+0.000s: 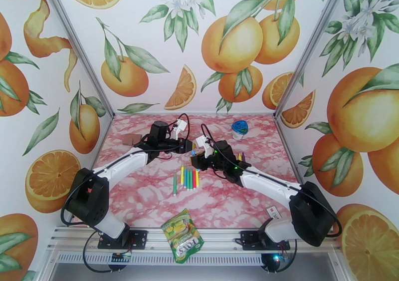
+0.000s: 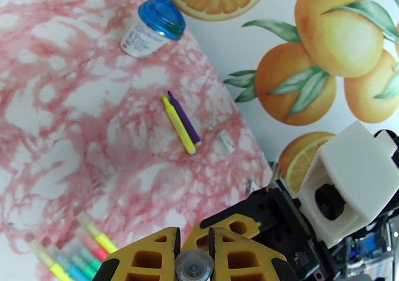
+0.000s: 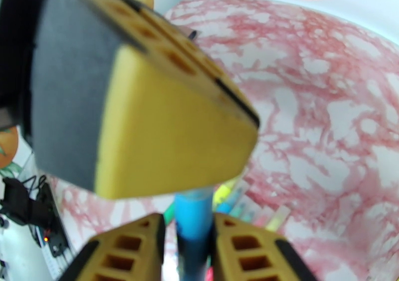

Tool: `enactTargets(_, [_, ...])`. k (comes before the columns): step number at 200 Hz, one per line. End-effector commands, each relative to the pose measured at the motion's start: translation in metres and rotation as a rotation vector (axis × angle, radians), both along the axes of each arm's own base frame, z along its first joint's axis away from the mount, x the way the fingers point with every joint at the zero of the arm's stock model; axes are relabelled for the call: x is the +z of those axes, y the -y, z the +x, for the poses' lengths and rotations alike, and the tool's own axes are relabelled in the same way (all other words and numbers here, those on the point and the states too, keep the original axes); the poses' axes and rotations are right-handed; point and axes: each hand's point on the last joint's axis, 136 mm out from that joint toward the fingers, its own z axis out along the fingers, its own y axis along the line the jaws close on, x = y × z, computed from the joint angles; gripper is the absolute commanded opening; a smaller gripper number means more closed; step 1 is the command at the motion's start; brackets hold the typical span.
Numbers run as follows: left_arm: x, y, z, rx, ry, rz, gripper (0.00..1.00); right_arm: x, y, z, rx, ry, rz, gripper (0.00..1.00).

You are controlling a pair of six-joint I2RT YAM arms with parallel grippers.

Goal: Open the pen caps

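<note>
1. Above the table's (image 1: 149, 202) middle, a little toward the far edge: blue pen (image 3: 193, 204) held off the surface between both grippers. Its upper end is buried in the left jaws. I judge that to be the cap end, but no seam is visible.
2. Left gripper (image 2: 193, 242): clamped down tight. A round pen end (image 2: 194, 267) shows end-on between its fingers.
3. Right gripper (image 3: 188, 237): fingers sit close on either side of the barrel, set only narrowly apart. Cannot tell whether they actually press it.
4. Step in hand, by my reading: pulling the cap off.
   - Firm up the right grip on the barrel first.
   - Draw the grippers apart straight along the pen's axis, perhaps with a small twist and no bending.
   - Keep the pull level and clear of the pens below.
5. Row of pens (image 1: 187, 178): lying side by side at the table's middle, just nearer than the grippers. Cap ends are too small to tell apart.
6. Yellow pen (image 2: 177, 122) and purple pen (image 2: 185, 120): touching side by side, toward the right edge.
7. Container (image 2: 149, 27): blue lid, near the far edge, right of middle. The print on its white side is too small to read.
8. Packet (image 1: 183, 235): green-yellow, overhanging the near edge at mid-width. The large letters look like "TOY…", but I am not sure.
9. White tag (image 1: 272, 210): near the right arm's base, unreadable.
</note>
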Motion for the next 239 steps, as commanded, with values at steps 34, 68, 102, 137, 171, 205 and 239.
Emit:
enactTargets(34, [0.028,0.007,0.005,-0.016,0.069,-0.051,0.00,-0.007,-0.007,-0.003,0.034,-0.003,-0.017,0.26])
enactTargets(68, [0.028,0.008,0.007,-0.013,0.059,-0.052,0.00,-0.011,-0.005,-0.002,0.027,0.000,-0.026,0.20])
enactTargets(102, [0.023,0.005,0.014,0.023,0.050,-0.032,0.00,-0.012,-0.002,-0.005,0.030,0.018,-0.038,0.14])
enactTargets(137, [0.013,-0.010,0.037,0.115,0.010,-0.009,0.00,-0.018,0.002,-0.009,0.042,0.045,-0.065,0.11])
enactTargets(171, [0.004,-0.025,0.058,0.185,-0.029,-0.019,0.00,-0.025,0.007,-0.014,0.046,0.043,-0.083,0.10])
enactTargets(205, [-0.004,-0.033,0.074,0.225,-0.038,0.015,0.00,-0.030,0.010,-0.017,0.047,0.033,-0.099,0.08])
enactTargets(239, [-0.002,-0.039,0.085,0.269,-0.026,0.040,0.00,-0.035,0.012,-0.017,0.039,0.025,-0.113,0.06])
